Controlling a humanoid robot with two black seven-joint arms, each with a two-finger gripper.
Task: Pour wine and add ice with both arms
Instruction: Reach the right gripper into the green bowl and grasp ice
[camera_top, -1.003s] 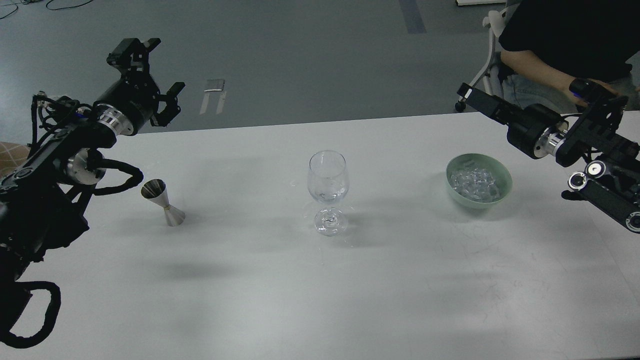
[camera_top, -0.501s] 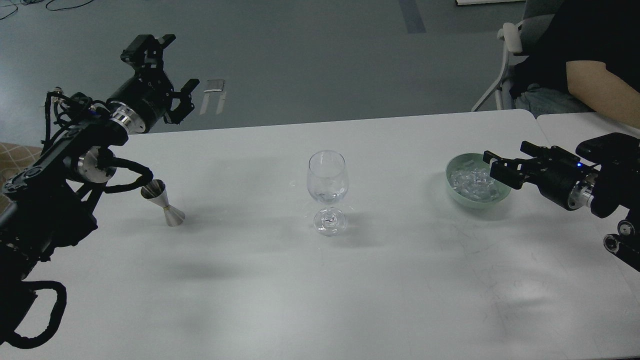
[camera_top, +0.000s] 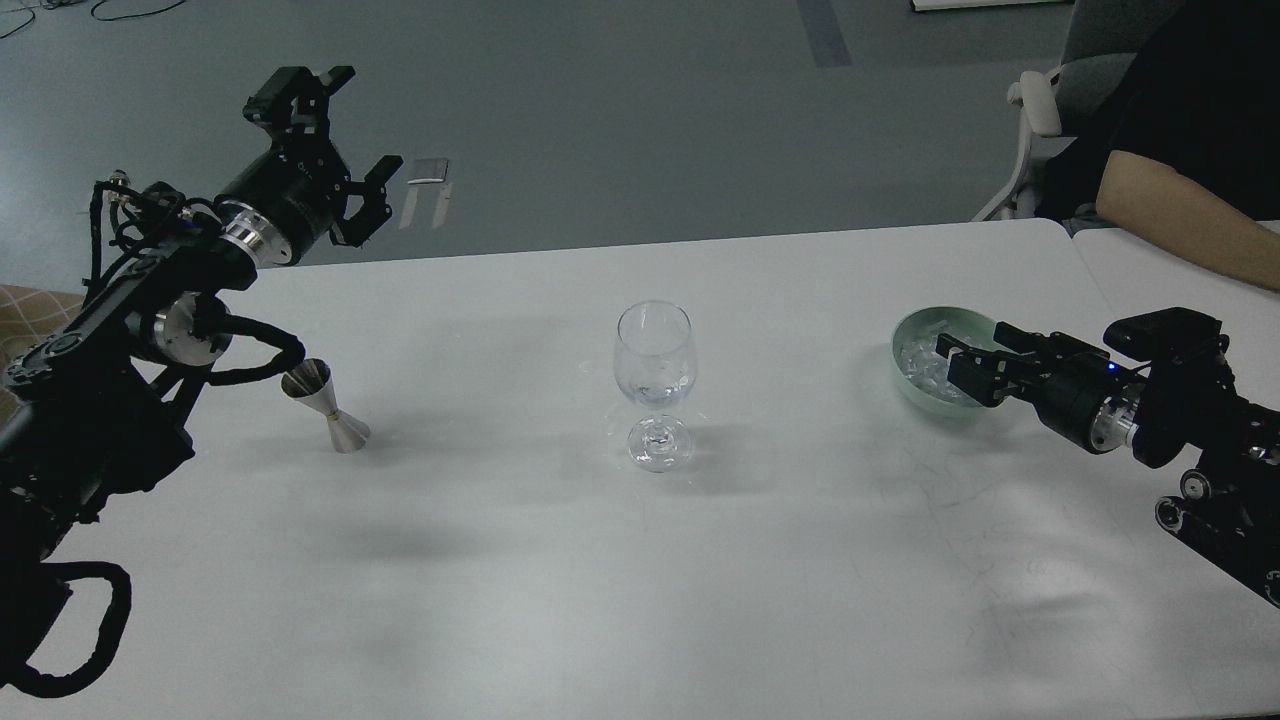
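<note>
Ice (camera_top: 922, 362) lay in the green bowl (camera_top: 905, 345) right of the wine glass (camera_top: 654, 380) (upright, mid-table), the right gripper (camera_top: 962, 362) reaching over its rim, fingers apart, grasp unclear, while the left gripper (camera_top: 340, 125) hung spread beyond the jigger (camera_top: 326, 405).

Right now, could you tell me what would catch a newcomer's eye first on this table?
The clear wine glass stands upright at the middle of the white table. To its right, the right hand reaches into the green bowl of ice. On the left, a steel jigger stands tilted while the left hand hangs open above the far edge.
</note>
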